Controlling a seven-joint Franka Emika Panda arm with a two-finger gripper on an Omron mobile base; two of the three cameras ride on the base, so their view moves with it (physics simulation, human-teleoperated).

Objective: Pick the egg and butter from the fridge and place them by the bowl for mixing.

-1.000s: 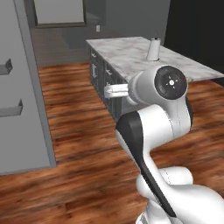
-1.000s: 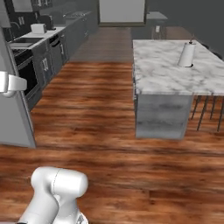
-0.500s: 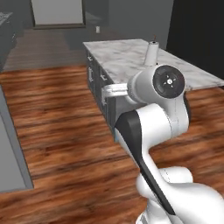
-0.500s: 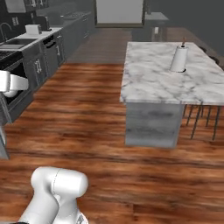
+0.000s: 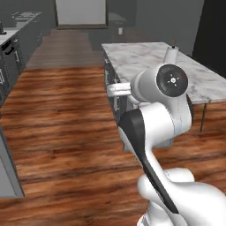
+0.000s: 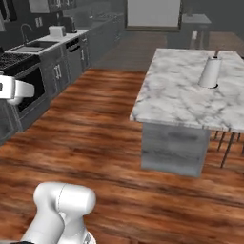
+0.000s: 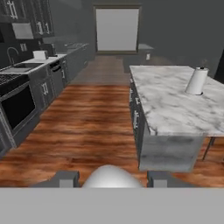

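In the hand view a small white rounded egg (image 7: pixel 112 177) sits between my two dark fingertips (image 7: pixel 65 178), and my gripper (image 7: pixel 111 180) is shut on it. The hand looks out across the kitchen floor, well above it. Part of my white hand pokes out to the left of the arm (image 5: pixel 118 90) and shows at the left edge of the right base view (image 6: pixel 14 90). A plain grey strip of the fridge (image 5: pixel 6 170) stands at the lower left. The butter and the bowl are out of view.
A marble-topped island (image 6: pixel 190 95) stands ahead to the right, with a white paper-towel roll (image 6: pixel 209 72) on it and stool legs behind. Dark cabinets, an oven (image 7: pixel 17 107) and a sink counter (image 6: pixel 33 47) line the left wall. Wood floor runs between them.
The whole picture has shifted: the base has turned slightly left and driven forward past the fridge, which has slid off to the left. The island now lies nearer and a little further to the right. The grip on the egg is unchanged.
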